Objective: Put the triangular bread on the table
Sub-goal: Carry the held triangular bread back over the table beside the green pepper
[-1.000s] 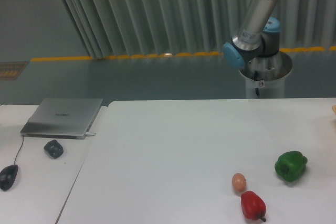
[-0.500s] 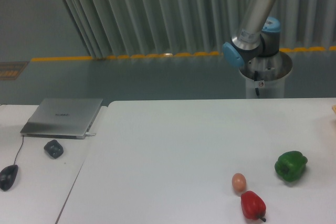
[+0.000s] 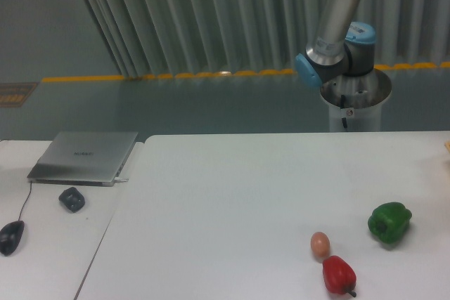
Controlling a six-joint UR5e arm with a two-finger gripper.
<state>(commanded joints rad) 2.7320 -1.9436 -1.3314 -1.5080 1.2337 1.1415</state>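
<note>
White and matte, the large rectangular counter (image 3: 232, 201) carries a glossy green bell pepper (image 3: 389, 222) near its right side, with a small brown egg (image 3: 320, 244) just beside a shiny red bell pepper (image 3: 338, 274) at the front. We see only the grey and blue robot arm (image 3: 336, 29) behind it; its gripper lies outside the frame. A pale sliver at the right edge may be the triangular bread (image 3: 447, 146); we cannot tell.

The white table (image 3: 232, 201) carries a green pepper (image 3: 389, 222), brown egg (image 3: 320, 244) and red pepper (image 3: 338, 274).
</note>
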